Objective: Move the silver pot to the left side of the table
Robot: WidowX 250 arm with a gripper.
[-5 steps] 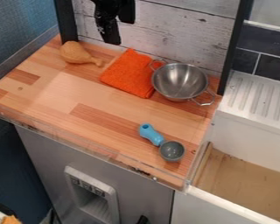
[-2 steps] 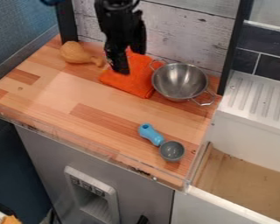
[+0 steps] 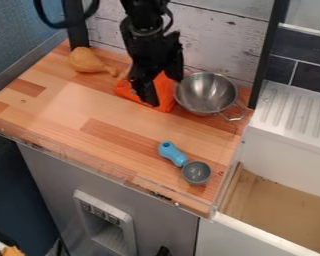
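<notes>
My gripper (image 3: 165, 90) hangs over the orange cloth, just left of the silver pot, with its two fingers apart and nothing visible between them. The silver pot (image 3: 205, 93) stands upright and looks empty, at the back right of the wooden table (image 3: 76, 112). One pot handle points to the lower right; the one on the left is hidden behind the gripper.
Beneath the gripper lies the orange cloth (image 3: 165, 93). A tan drumstick-shaped toy (image 3: 88, 60) is at the back left. Nearer the front right edge is a blue-handled grey scoop (image 3: 196, 172). A white sink (image 3: 283, 145) adjoins on the right.
From the top edge, the arm has come down and to the right, bringing the gripper over the cloth and beside the pot. The pot has not moved.
</notes>
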